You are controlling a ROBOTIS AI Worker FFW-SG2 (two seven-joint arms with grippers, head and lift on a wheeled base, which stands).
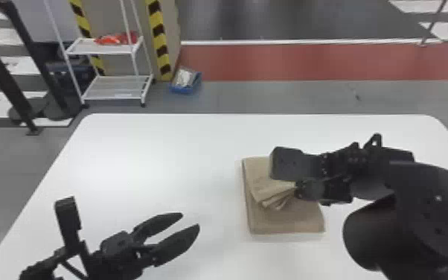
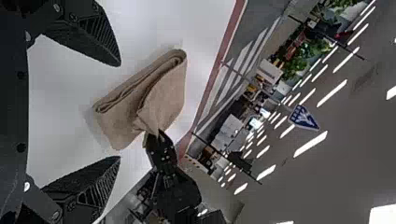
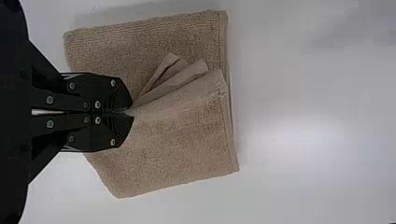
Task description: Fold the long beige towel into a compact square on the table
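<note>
Nearest us, on the table's [image 1: 141,156] left side, our left gripper [image 1: 191,220] is moving with its fingers spread wide, holding nothing. Farther off, our right gripper [image 3: 130,112] is pinching a gathered pleat of the towel [image 3: 173,163], its fingers closed tight. The towel is lying folded in a thick pad right of the table's middle. We are risking a creased, lopsided square if that bunched pleat gets let go unsmoothed; pulling it sideways could drag the layers askew.
</note>
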